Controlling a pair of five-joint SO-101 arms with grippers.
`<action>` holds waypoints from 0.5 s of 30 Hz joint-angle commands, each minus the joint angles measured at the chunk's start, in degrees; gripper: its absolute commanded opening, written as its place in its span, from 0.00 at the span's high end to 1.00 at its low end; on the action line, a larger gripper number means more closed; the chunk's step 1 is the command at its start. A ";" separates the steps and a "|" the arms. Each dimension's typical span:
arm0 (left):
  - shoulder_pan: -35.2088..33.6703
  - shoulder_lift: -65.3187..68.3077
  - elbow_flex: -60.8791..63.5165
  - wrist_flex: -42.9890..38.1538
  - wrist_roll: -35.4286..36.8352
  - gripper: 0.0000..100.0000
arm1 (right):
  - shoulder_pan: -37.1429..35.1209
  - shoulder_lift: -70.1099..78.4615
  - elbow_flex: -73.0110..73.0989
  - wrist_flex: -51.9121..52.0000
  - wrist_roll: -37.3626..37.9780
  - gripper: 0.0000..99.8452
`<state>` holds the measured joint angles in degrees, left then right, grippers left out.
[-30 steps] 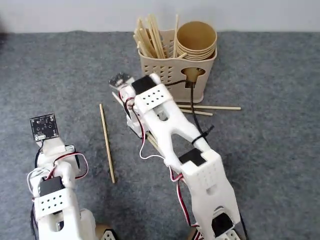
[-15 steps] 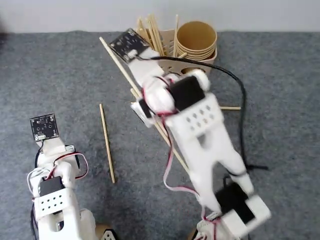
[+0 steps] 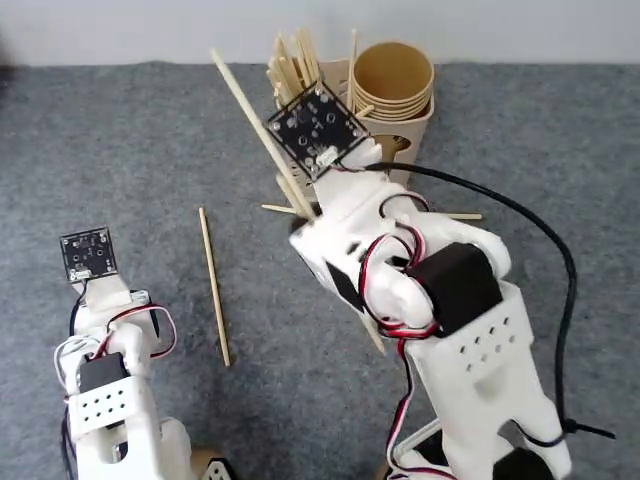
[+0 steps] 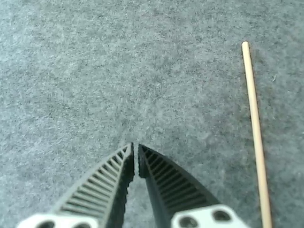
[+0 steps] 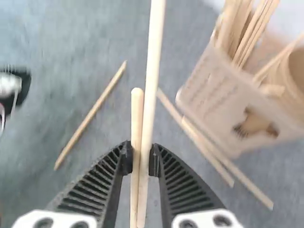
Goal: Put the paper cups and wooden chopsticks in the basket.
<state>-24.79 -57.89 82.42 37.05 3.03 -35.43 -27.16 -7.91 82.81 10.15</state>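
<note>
My right gripper (image 5: 140, 159) is shut on two wooden chopsticks (image 5: 151, 80), held off the carpet beside the beige basket (image 5: 223, 111). From above, the longer held chopstick (image 3: 245, 95) slants up past the basket's (image 3: 400, 135) left side. The basket holds several chopsticks (image 3: 300, 65) and stacked paper cups (image 3: 393, 75). One loose chopstick (image 3: 213, 285) lies on the carpet between the arms and shows beside my left gripper (image 4: 135, 152), which is shut and empty just above the carpet. More chopsticks (image 3: 445, 215) lie in front of the basket.
Grey carpet covers the table. The right arm (image 3: 430, 290) stands tall in the middle, with its black cable (image 3: 540, 235) looping to the right. The left arm (image 3: 105, 370) sits at the near left corner. Open carpet lies at the far left and far right.
The right arm rose from the carpet with the chopsticks in its gripper and swung up toward the basket. The left arm stayed still.
</note>
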 commanded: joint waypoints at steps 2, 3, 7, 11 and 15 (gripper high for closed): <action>-0.09 -1.05 -0.57 -1.32 -0.88 0.98 | 3.56 -1.89 2.81 -18.07 0.00 0.99; -0.09 -1.05 -0.57 -1.32 -0.88 0.98 | 4.35 -1.89 4.04 -22.55 0.26 0.99; -0.09 -1.05 -0.57 -1.32 -0.88 0.98 | 8.13 -1.89 8.35 -38.46 0.18 0.99; -0.09 -1.05 -0.57 -1.32 -0.88 0.98 | 10.77 -1.89 11.16 -52.09 -0.09 0.99; -0.09 -1.05 -0.57 -1.32 -0.88 0.98 | 12.00 -1.80 12.13 -63.69 -1.85 0.99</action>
<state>-24.70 -57.89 82.42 37.05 3.03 -24.79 -27.25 4.66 27.87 10.15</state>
